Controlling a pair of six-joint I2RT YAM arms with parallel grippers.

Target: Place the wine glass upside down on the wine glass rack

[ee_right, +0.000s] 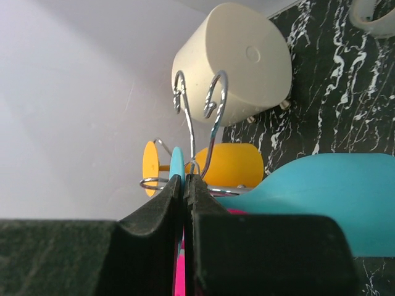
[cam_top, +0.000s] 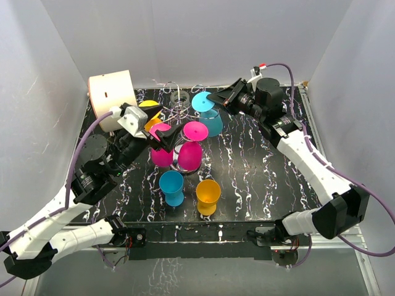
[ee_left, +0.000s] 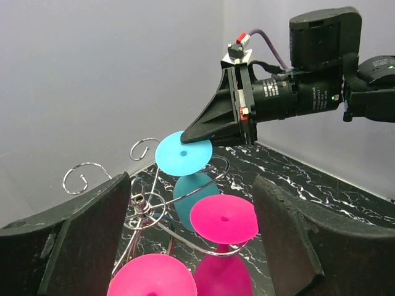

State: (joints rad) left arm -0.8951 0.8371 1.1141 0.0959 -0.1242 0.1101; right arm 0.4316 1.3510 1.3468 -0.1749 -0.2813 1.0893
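The teal wine glass (cam_top: 210, 121) hangs bowl down at the wire wine glass rack (cam_top: 179, 111), its round foot (ee_left: 183, 153) on top. My right gripper (cam_top: 214, 97) is shut on the foot's edge (ee_right: 177, 161); the bowl (ee_right: 333, 197) is at the right of that view. In the left wrist view a rack arm (ee_left: 217, 174) runs just under the foot. My left gripper (cam_top: 159, 126) is open and empty beside the rack. A pink glass (ee_left: 223, 219) hangs on the rack beyond its open jaws.
A second pink glass (cam_top: 162, 154) and a yellow glass (cam_top: 148, 106) hang on the rack. A blue glass (cam_top: 171, 187) and an orange glass (cam_top: 208, 196) stand on the black marbled table (cam_top: 259, 179). A white cylinder (cam_top: 112, 98) lies at the back left. Grey walls enclose three sides.
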